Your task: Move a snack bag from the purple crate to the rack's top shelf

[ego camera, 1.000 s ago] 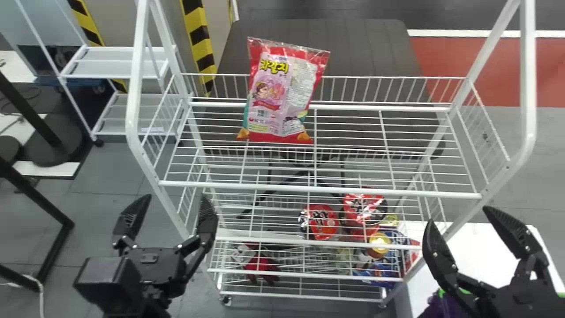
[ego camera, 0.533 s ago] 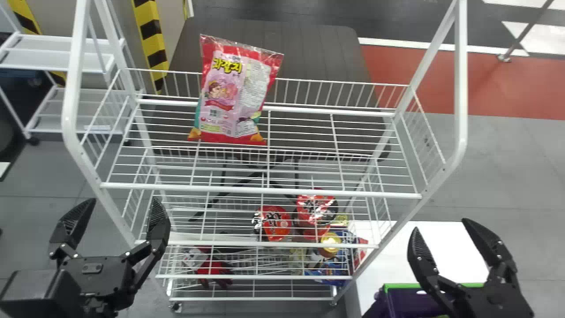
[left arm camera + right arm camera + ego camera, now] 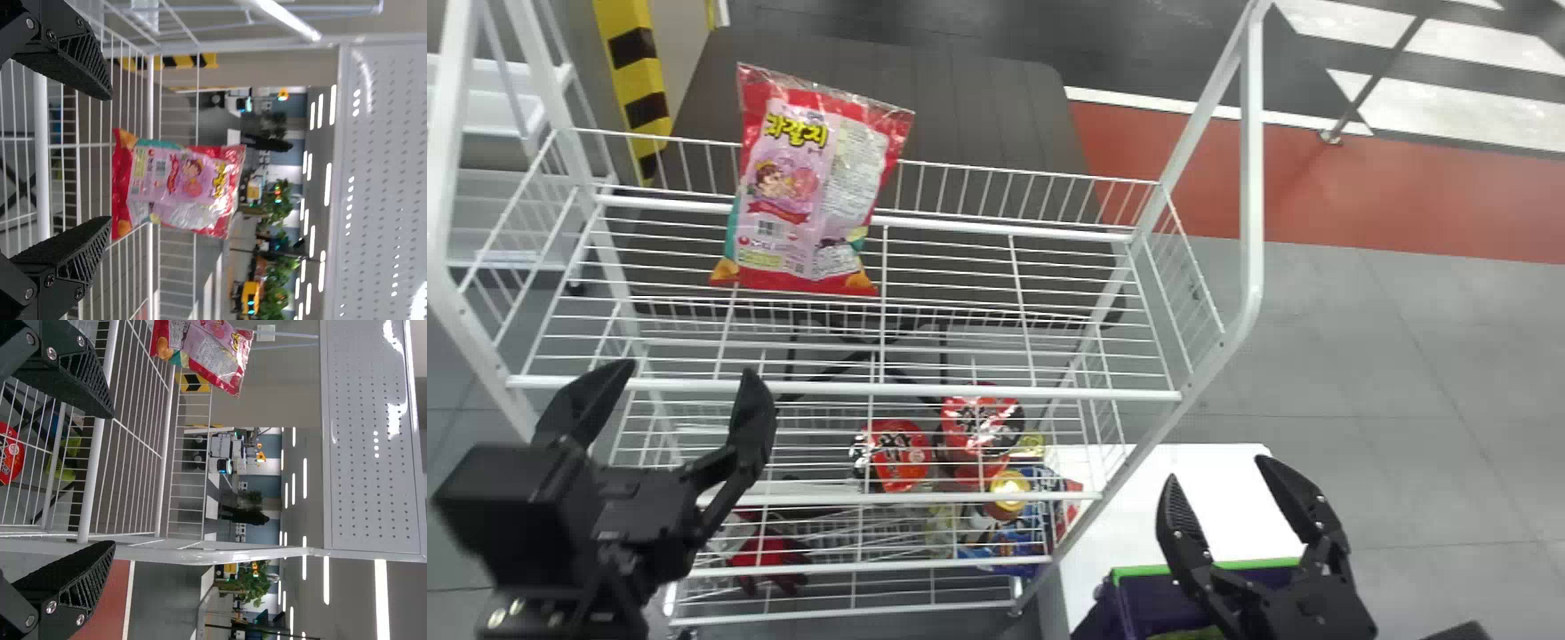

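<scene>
The bag (image 3: 809, 187) stands on the top shelf (image 3: 960, 390) by its back rail (image 3: 1005, 172), ahead of the left gripper (image 3: 689, 369), which is spread wide and apart from it; the right gripper (image 3: 1217, 469), also wide, is farther from the bag

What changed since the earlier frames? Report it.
In the head view, the rack, the snack bag and the right gripper shifted left. The left gripper moved rightward relative to the rack. The bag stayed upright on the top shelf; both grippers stayed open.
</scene>
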### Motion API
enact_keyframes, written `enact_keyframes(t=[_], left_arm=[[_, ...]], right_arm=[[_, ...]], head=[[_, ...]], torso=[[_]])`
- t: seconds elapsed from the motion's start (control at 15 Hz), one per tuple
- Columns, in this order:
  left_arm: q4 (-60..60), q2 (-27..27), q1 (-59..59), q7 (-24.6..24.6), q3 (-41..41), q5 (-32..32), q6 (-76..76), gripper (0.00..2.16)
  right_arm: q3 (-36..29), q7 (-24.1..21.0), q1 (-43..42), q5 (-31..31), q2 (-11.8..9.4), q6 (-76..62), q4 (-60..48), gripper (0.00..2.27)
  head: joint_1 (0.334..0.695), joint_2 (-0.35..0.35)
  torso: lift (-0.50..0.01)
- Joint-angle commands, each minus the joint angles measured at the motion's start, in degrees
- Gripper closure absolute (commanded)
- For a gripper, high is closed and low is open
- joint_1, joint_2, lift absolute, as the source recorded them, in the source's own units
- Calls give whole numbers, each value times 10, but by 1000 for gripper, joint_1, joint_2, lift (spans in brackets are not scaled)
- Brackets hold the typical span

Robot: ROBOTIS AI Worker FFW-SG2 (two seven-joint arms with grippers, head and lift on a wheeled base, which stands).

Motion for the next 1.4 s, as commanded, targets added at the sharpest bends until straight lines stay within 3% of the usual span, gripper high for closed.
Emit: enact_keyframes(t=[0.0,0.4,0.93,1.33], left_arm=[[25,-9,-79,7,-39,5,63,198],[136,-43,-210,9,-89,-9,73,164],[324,-108,-351,52,-116,-11,91,171],[369,-117,-383,70,-102,-11,57,181]], right_arm=[[0,0,1,0,1,-12,3,154],[-5,9,4,-3,9,-54,27,154],[-14,9,1,-14,8,-84,46,154],[-19,17,-2,-24,7,-105,63,154]], head=[[695,-273],[695,-350],[695,-350],[695,-350]], torso=[[-1],[-1],[-1],[-1]])
